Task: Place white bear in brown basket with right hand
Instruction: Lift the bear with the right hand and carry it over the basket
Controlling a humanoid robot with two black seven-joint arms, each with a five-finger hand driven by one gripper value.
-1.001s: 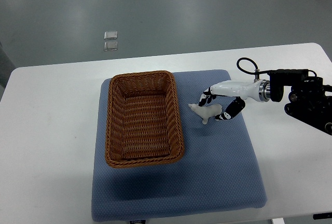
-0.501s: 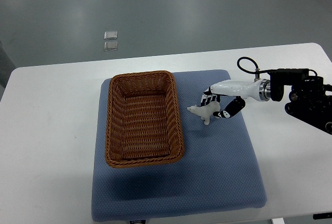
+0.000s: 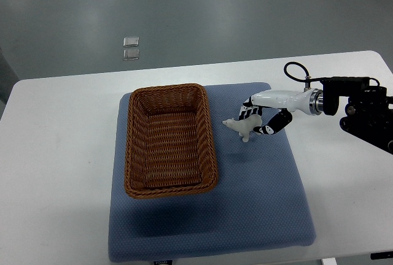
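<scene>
A small white bear hangs just right of the brown wicker basket, over the blue mat. My right hand comes in from the right edge and is shut on the bear, fingers wrapped over its back and rear. The bear's head points left toward the basket's right rim, a short gap away. The basket holds nothing that I can see. My left arm does not show.
The blue mat lies on a white table. My right arm's black forearm and cable sit over the table's right side. Two small pale squares lie on the grey floor beyond the table.
My right hand has closed tighter on the bear and raised it slightly, with the arm shifting a little upward in the picture.
</scene>
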